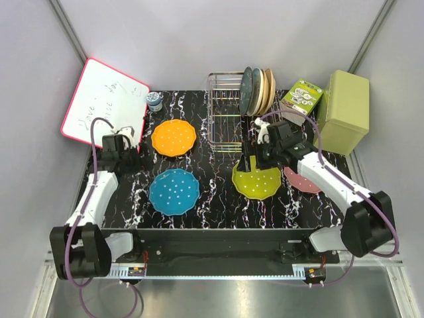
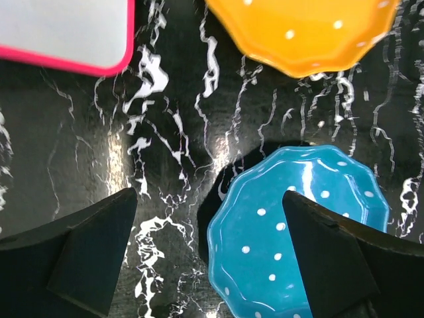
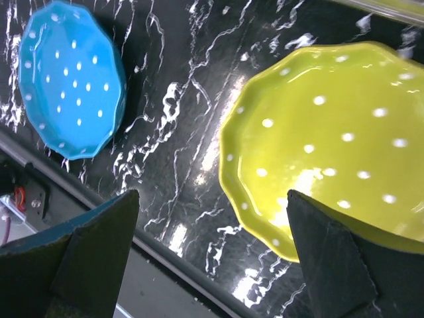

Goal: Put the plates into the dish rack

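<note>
Plates, all four dotted ones, lie flat on the dark marbled surface (image 1: 212, 212), none in the rack (image 1: 224, 112) yet. We see the orange plate (image 1: 174, 137) just left of the rack's front and the blue plate (image 1: 173, 191) nearer the arms. The yellow-green plate (image 1: 257, 181) sits in front of the rack's right side. The pink plate (image 1: 306, 182) is just beside its right edge, perhaps touching, and half hidden under the right arm. Several other plates (image 1: 258, 89) stand upright at the rack's far right end. Our right hand (image 1: 255, 156) hangs over the yellow-green plate's far rim, fingers spread wide and grasping nothing; it does not touch the plate. Our left hand (image 1: 121, 142) is released too, fingers wide apart, beside the whiteboard (image 1: 103, 109) and left of the orange plate. A green box (image 1: 344, 112) stands right of the rack.
</note>
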You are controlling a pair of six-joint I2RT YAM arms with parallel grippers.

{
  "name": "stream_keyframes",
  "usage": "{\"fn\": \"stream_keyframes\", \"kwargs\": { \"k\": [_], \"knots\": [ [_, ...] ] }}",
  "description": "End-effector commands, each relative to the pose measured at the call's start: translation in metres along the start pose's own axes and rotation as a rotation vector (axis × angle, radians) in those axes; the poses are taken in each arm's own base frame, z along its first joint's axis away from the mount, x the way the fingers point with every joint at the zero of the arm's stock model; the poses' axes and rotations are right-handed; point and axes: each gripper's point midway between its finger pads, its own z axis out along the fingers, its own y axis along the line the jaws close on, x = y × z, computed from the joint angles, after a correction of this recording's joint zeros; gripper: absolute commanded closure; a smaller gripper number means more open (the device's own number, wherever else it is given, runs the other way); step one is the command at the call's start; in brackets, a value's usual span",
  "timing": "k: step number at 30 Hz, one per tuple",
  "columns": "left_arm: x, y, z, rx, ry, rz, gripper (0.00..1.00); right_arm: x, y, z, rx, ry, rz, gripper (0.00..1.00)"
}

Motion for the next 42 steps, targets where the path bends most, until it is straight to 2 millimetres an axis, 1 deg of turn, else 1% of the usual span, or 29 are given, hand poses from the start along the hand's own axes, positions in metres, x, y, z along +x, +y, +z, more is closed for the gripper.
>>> {"fn": "stream_keyframes", "kwargs": {
  "k": [1,2,3,4,5,6,7,8,9,10,11,13,14,17,18,19,21,24,25,26,28,30,34,35,38,40,41,42],
  "knots": [
    [0.013,0.007,0.013,0.001,0.042,-0.132,0.01,-0.003,0.031,0.014,-0.194,-0.008,-0.035,0.0],
    [0.016,0.009,0.017,0.003,0.06,-0.147,0.01,-0.002,0.039,0.014,-0.254,0.0,-0.052,0.0],
    [0.022,0.008,0.018,0.014,0.076,-0.153,0.01,0.002,0.039,0.018,-0.279,0.015,-0.095,0.0],
    [0.025,0.009,0.019,0.014,0.083,-0.158,0.01,0.006,0.038,0.02,-0.285,0.023,-0.092,0.0],
    [0.023,0.012,0.019,0.002,0.057,-0.157,0.01,0.0,0.038,0.027,-0.288,-0.007,-0.072,0.01],
    [0.032,0.014,0.022,-0.003,0.066,-0.167,0.02,0.007,0.035,0.035,-0.297,0.009,-0.052,0.0],
    [0.032,0.015,0.023,-0.004,0.061,-0.177,0.04,0.002,0.04,0.04,-0.334,-0.016,-0.052,0.0],
    [0.036,0.017,0.024,-0.003,0.073,-0.212,0.06,0.008,0.039,0.05,-0.348,0.004,-0.012,0.0],
    [0.039,0.018,0.026,-0.002,0.081,-0.23,0.12,0.017,0.037,0.056,-0.361,0.013,0.005,0.0],
    [0.046,0.021,0.028,-0.004,0.094,-0.254,0.14,0.009,0.044,0.058,-0.41,-0.028,-0.016,0.0],
    [0.049,0.018,0.03,0.01,0.099,-0.266,0.15,0.021,0.043,0.066,-0.416,0.0,0.013,0.0],
    [0.057,0.019,0.035,0.014,0.106,-0.277,0.18,0.025,0.046,0.072,-0.431,0.004,0.007,0.0],
    [0.059,0.018,0.037,0.019,0.112,-0.289,0.18,0.033,0.047,0.077,-0.429,0.029,0.02,0.0],
    [0.069,0.019,0.048,0.02,0.17,-0.299,0.18,0.04,0.055,0.083,-0.455,0.048,0.017,0.0],
    [0.072,0.019,0.049,0.023,0.186,-0.298,0.18,0.043,0.064,0.083,-0.471,0.056,0.002,0.0],
    [0.075,0.017,0.051,0.035,0.2,-0.297,0.19,0.044,0.067,0.085,-0.476,0.056,-0.004,0.0],
    [0.082,0.008,0.052,0.092,0.236,-0.3,0.22,0.048,0.077,0.085,-0.491,0.066,-0.016,0.0],
    [0.087,0.006,0.052,0.108,0.246,-0.294,0.28,0.05,0.079,0.09,-0.48,0.077,0.004,0.0],
    [0.089,0.005,0.052,0.113,0.252,-0.297,0.35,0.053,0.078,0.095,-0.476,0.092,0.017,0.0],
    [0.087,0.004,0.051,0.121,0.251,-0.293,0.36,0.052,0.08,0.097,-0.478,0.093,0.016,0.0],
    [0.09,0.003,0.048,0.117,0.264,-0.294,0.36,0.05,0.082,0.1,-0.476,0.093,0.013,0.0],
    [0.087,0.001,0.043,0.123,0.261,-0.289,0.35,0.049,0.086,0.1,-0.484,0.091,0.014,0.01],
    [0.094,0.001,0.041,0.117,0.322,-0.307,0.36,0.056,0.09,0.107,-0.478,0.116,0.024,0.0],
    [0.098,0.001,0.044,0.118,0.347,-0.316,0.38,0.062,0.092,0.113,-0.473,0.136,0.029,0.0],
    [0.109,-0.003,0.046,0.133,0.418,-0.34,0.47,0.073,0.094,0.123,-0.437,0.16,0.045,0.0],
    [0.114,-0.006,0.046,0.143,0.448,-0.338,0.56,0.074,0.09,0.129,-0.389,0.144,0.07,0.0],
    [0.116,-0.008,0.047,0.145,0.456,-0.334,0.6,0.078,0.087,0.131,-0.368,0.144,0.087,0.0],
    [0.118,-0.009,0.046,0.142,0.464,-0.328,0.64,0.077,0.082,0.135,-0.329,0.13,0.108,0.0]
  ]
}}
